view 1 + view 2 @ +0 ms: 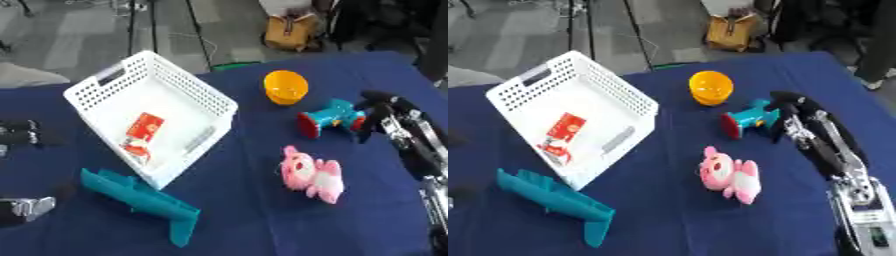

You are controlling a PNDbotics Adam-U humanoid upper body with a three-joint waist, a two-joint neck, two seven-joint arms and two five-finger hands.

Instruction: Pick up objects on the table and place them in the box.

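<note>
A tan bag [291, 30] sits on the grey floor [79, 45] beyond the table. Dark stand legs [199, 35] rise near it, behind the table's far edge.

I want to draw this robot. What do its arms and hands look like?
The right arm is thin, black with shiny silver metal parts. Its right hand is black with dark fingers. The left hand shows only in part at the picture's edge, with dark fingers and shiny silver metal.
</note>
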